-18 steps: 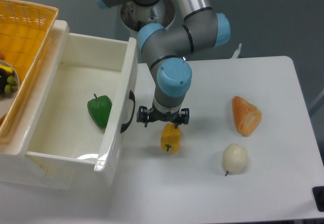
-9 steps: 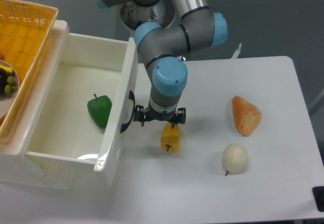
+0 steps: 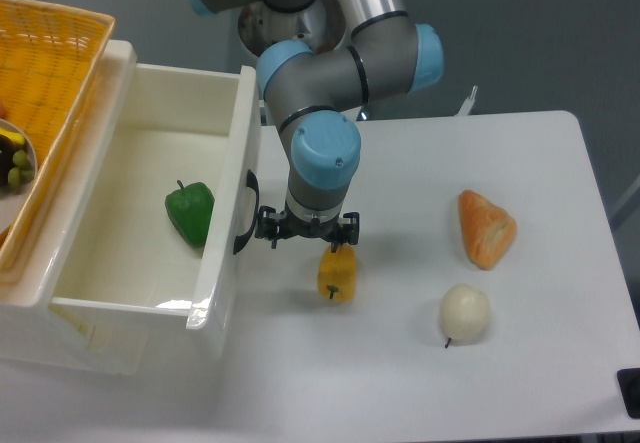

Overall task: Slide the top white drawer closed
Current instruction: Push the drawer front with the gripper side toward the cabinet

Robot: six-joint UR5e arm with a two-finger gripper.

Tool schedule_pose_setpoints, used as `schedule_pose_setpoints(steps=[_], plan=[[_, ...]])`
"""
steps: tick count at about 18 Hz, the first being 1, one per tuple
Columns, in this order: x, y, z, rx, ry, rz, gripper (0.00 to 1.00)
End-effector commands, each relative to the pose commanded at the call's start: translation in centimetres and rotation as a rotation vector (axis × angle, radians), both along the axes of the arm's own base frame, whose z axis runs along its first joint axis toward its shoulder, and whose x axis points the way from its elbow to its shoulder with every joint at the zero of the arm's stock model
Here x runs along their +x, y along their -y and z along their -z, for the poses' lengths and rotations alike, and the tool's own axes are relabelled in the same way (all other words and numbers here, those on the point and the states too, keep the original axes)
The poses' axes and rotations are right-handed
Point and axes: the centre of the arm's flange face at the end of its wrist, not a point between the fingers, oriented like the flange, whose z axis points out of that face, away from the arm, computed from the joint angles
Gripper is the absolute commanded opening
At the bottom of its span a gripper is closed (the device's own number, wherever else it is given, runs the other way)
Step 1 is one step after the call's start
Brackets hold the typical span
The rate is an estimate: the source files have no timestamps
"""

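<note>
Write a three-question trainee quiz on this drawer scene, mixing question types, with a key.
1. True or false: the top drawer is fully shut.
2. Which item lies inside the drawer? A) green pepper B) yellow pepper C) white pear
3. Fill in: the end effector sits beside the drawer's black ______.

Key:
1. False; it stands open, its inside in view.
2. A; the yellow pepper and the pear lie on the table.
3. Handle.
</note>
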Motion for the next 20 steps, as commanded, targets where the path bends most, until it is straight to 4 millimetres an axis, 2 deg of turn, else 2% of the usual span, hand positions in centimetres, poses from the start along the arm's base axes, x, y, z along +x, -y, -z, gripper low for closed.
schedule_pose_setpoints(steps=[14,20], plan=[[0.4,-0.3,-0.8,0.029,0.018,-0.003,1.00],[1.4,-0.6,-1.4,0.038,0.021,0.002,1.00]])
